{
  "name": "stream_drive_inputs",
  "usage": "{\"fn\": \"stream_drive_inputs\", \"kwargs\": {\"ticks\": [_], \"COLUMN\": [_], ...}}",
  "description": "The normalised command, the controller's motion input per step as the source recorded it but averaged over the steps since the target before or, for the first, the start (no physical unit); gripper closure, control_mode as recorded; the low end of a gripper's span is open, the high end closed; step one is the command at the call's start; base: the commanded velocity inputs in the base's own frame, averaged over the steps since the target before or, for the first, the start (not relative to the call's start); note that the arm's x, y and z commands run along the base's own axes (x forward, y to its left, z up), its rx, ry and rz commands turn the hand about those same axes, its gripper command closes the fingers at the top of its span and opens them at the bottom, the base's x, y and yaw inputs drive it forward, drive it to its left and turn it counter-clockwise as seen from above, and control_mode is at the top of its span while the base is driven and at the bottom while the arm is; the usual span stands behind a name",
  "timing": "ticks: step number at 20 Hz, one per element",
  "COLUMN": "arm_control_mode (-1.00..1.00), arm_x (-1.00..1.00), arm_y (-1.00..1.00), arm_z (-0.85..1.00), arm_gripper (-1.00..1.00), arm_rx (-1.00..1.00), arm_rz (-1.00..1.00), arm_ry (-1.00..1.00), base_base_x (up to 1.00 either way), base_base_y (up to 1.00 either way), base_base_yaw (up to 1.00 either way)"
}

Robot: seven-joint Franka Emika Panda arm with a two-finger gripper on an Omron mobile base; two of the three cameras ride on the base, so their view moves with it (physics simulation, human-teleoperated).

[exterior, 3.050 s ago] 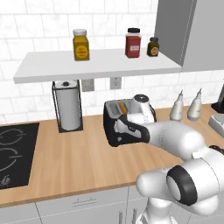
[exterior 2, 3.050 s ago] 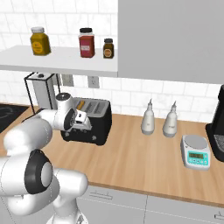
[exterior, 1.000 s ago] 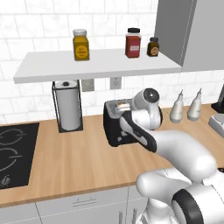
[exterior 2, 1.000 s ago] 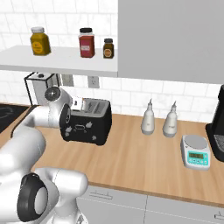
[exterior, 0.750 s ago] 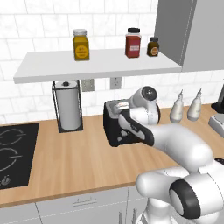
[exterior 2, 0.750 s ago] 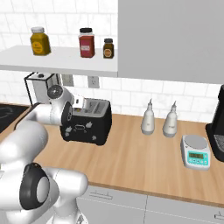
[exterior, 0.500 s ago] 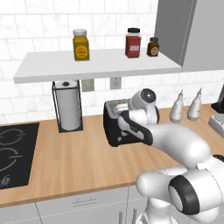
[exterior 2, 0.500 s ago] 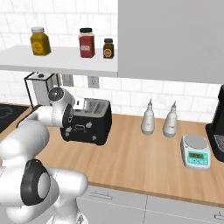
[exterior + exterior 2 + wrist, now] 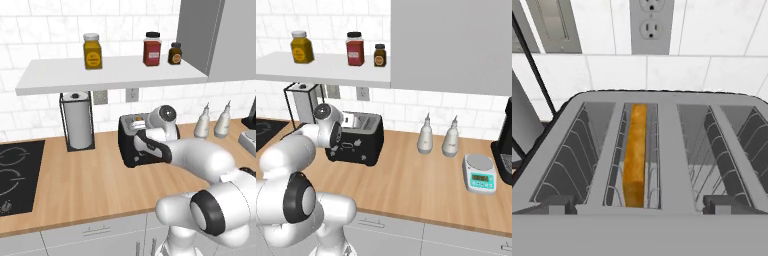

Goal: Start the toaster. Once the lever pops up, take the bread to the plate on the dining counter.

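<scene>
The black toaster [image 9: 128, 148] [image 9: 362, 144] stands on the wall counter by the tiled wall. Its silver slotted top [image 9: 667, 135] lies right below the hand camera. The bread [image 9: 635, 155], a thin orange-brown slice, stands on edge in the second slot from the left, sunk between the wires. My gripper [image 9: 142, 139] [image 9: 345, 131] [image 9: 640, 205] hovers over the toaster's near edge, open, its fingertips [image 9: 558, 203] spread wide and holding nothing. The hand covers the toaster's front in the left base view. The plate and the dining counter are out of view.
A paper towel roll in a black wire stand [image 9: 77, 125] [image 9: 302, 102] stands left of the toaster, and a black cooktop [image 9: 15, 170] further left. Two pale bottles [image 9: 426, 137], a small scale [image 9: 479, 177] and a black machine [image 9: 504, 145] stand to the right. A shelf [image 9: 110, 70] carries jars overhead.
The wrist has sunk slightly over the toaster's near edge. The jaws have stayed open. Toaster and bread have not moved.
</scene>
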Motion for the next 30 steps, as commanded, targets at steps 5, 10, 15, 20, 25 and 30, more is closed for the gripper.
{"fn": "stream_drive_inputs", "kwargs": {"ticks": [5,10,15,20,25,30], "arm_control_mode": [-1.00,-1.00,-1.00,-1.00,-1.00,-1.00], "arm_x": [0.17,0.14,0.12,0.01,0.00,0.00], "arm_y": [0.04,0.02,0.00,0.00,0.00,0.00], "arm_z": [0.00,0.00,-0.01,-0.01,0.00,0.00], "arm_gripper": [-1.00,-1.00,-1.00,-1.00,-1.00,-1.00], "arm_rx": [0.00,0.00,0.00,0.00,0.00,0.00], "arm_rz": [-0.01,-0.01,0.00,0.00,0.00,0.00], "arm_ry": [0.00,0.00,0.00,0.00,0.00,0.00], "base_base_x": [0.00,0.00,0.00,0.00,0.00,0.00], "base_base_y": [0.00,0.00,0.00,0.00,0.00,0.00], "base_base_yaw": [0.00,0.00,0.00,0.00,0.00,0.00]}}
